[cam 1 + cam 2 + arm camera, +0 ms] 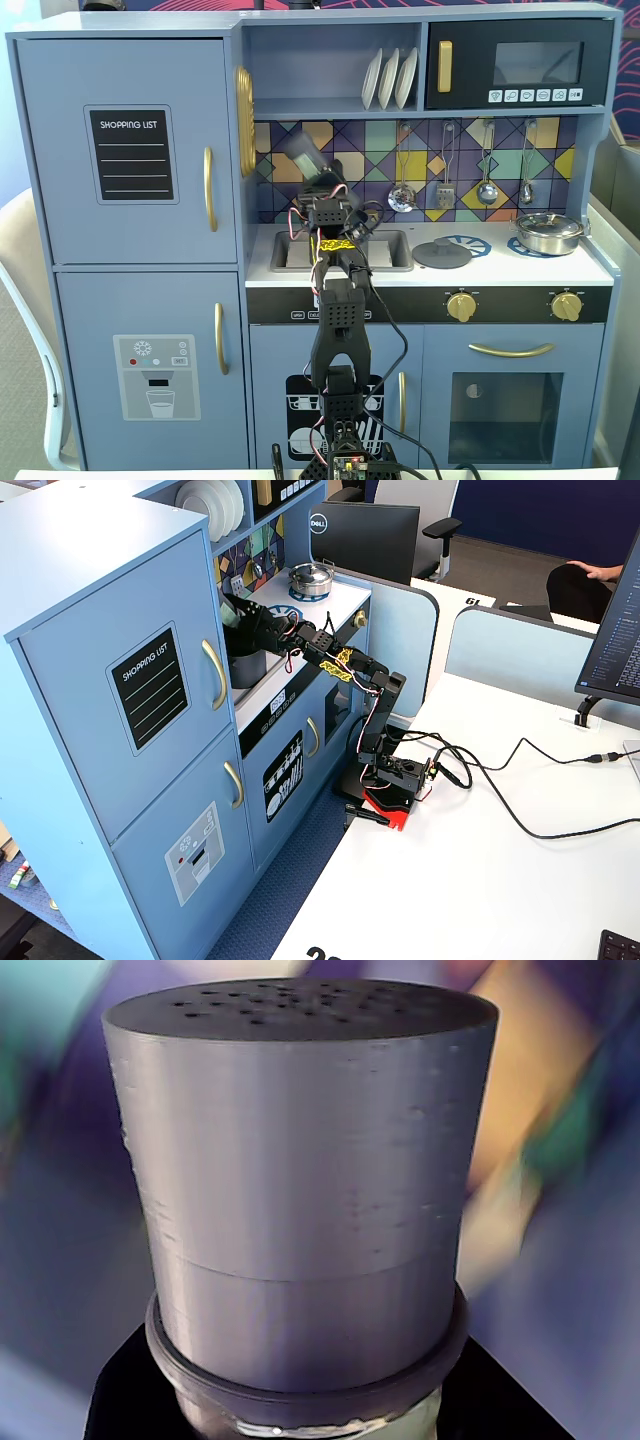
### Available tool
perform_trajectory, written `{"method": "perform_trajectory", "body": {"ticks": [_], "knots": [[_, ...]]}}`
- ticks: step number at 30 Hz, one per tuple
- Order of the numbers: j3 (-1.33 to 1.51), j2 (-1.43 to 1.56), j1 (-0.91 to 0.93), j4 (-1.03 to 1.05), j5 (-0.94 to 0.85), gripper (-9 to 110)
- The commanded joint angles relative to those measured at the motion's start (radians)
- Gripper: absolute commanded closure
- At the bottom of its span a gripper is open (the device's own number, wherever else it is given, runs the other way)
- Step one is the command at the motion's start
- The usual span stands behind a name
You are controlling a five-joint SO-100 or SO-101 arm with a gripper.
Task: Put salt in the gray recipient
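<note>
My gripper [316, 186] is shut on the salt shaker [303, 158], a gray cylinder, held tilted in front of the tiled back wall above the sink. In the wrist view the shaker's gray cap [300, 1190] with its small holes fills the frame, and a black finger [130, 1405] shows at the bottom. In a fixed view from the side, the gripper [246, 622] holds the shaker [231, 608] just above the dark gray pot [248, 668], which stands in the sink area. From the front, the arm hides the pot.
A flat gray round lid [442, 255] lies on the counter right of the sink [290, 252]. A shiny steel pan [548, 232] stands at the far right. Utensils [487, 190] hang on the wall. White plates [390, 78] stand on the shelf above.
</note>
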Motion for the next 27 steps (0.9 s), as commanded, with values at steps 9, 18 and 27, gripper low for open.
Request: {"method": "perform_trajectory", "body": {"ticks": [9, 18, 27], "knots": [[-0.120, 0.052, -0.051, -0.028, -0.032, 101], [-0.256, -0.006, -0.086, -0.015, -0.048, 101], [-0.127, 0.020, -0.012, -0.017, -0.044, 101]]}}
